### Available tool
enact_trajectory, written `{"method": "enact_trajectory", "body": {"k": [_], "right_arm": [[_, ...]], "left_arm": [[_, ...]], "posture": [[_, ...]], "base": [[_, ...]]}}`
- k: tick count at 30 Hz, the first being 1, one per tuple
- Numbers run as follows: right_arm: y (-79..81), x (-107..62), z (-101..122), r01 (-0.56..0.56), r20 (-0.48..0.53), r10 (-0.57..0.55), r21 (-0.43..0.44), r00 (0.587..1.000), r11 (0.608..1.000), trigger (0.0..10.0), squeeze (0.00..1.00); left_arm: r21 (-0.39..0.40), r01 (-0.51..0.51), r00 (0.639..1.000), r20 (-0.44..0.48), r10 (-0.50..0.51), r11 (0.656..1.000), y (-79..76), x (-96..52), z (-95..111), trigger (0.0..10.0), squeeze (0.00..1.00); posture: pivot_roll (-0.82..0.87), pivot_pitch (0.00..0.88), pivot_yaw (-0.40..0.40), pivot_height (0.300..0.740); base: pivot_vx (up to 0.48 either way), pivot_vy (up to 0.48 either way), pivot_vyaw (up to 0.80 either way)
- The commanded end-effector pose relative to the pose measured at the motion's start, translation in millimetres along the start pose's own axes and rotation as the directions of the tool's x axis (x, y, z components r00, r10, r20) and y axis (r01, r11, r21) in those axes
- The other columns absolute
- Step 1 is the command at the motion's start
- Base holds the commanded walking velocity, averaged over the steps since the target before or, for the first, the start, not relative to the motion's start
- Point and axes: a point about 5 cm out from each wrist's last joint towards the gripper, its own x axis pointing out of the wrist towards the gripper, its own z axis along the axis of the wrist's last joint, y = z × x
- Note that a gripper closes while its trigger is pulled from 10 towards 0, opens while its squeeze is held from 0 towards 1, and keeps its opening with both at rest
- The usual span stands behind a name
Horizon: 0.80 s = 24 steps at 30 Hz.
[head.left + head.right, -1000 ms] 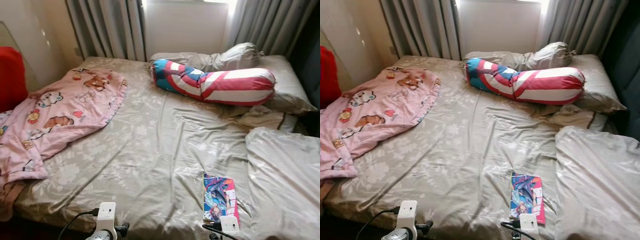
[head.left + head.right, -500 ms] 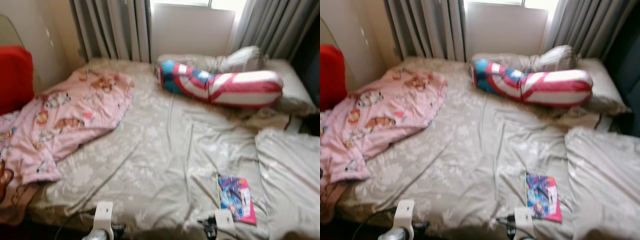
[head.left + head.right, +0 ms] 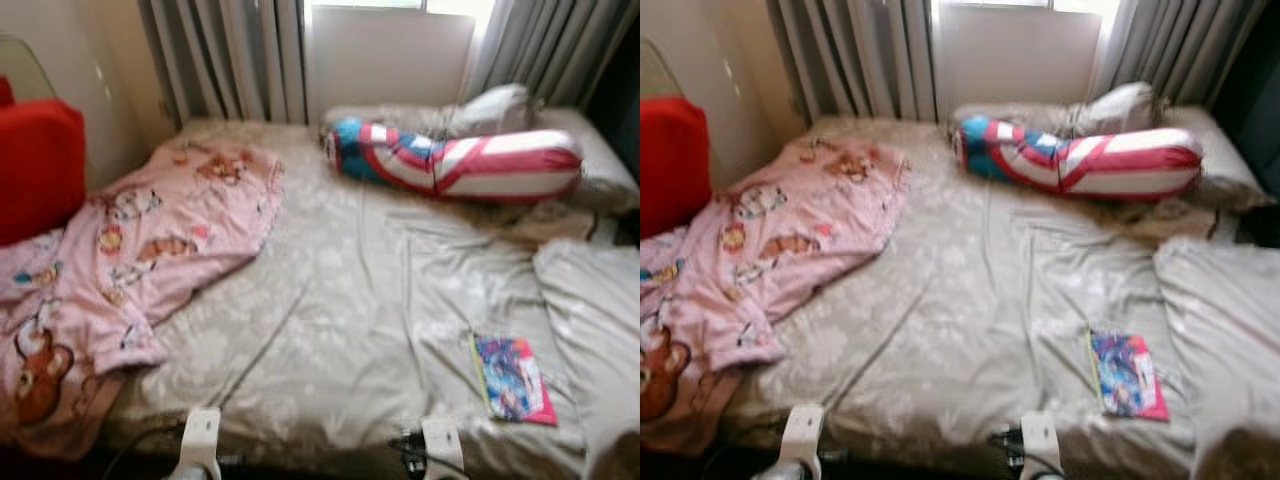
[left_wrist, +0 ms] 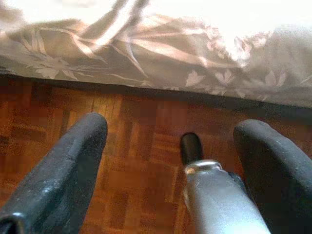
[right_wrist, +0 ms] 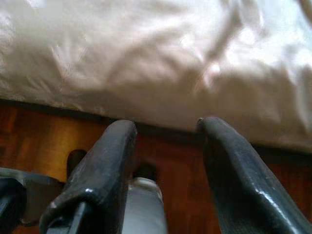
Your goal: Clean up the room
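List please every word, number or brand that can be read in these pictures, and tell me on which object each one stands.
No text can be read anywhere.
Colourful book near the foot of the bed: printed cover, any lettering too blurred to read.
Pink blanket: cartoon pictures, no legible words.
Striped bolster pillow: a pattern, no writing visible.

Home bedroom: bed (image 3: 340,300), pillows (image 3: 590,160), curtains (image 3: 240,50).

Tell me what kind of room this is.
Almost certainly a bedroom. A bed in a floral grey sheet stands under a curtained window, with a pink cartoon blanket rumpled on it and a red, white and blue bolster pillow at its head.
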Motion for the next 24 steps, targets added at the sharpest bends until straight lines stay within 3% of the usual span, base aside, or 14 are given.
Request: {"method": "enact_trajectory", "body": {"k": [1,10,20,24], "right_arm": [[0.3,-0.4,-2,0.002,-0.005,-0.002,-0.001,1.000,1.000,10.0,0.00],[-0.7,-0.5,-3,-0.004,-0.012,0.004,-0.022,1.000,1.000,10.0,0.00],[12.4,-0.5,-6,-0.021,-0.031,0.019,-0.042,0.999,0.999,10.0,0.00],[12.2,-2.8,-13,-0.019,-0.040,0.017,-0.031,0.999,0.999,10.0,0.00]], "left_arm": [[0.007,-0.001,1.000,-0.005,0.002,1.000,1.5,0.1,0,10.0,0.00],[0.006,0.000,1.000,-0.007,0.000,1.000,1.4,-0.1,-1,10.0,0.00],[0.011,0.000,1.000,-0.009,0.000,1.000,2.2,-0.1,-1,10.0,0.00],[0.013,0.000,1.000,-0.010,0.000,1.000,2.4,-0.2,-1,10.0,0.00]], "posture": [[-0.04,0.030,-0.006,0.740],[-0.04,0.032,-0.009,0.740],[-0.04,0.035,-0.008,0.740],[-0.04,0.034,-0.008,0.740]], "base": [[0.000,0.428,0.00],[0.000,0.421,0.00],[0.000,0.417,0.49],[0.000,0.407,0.00]]}}
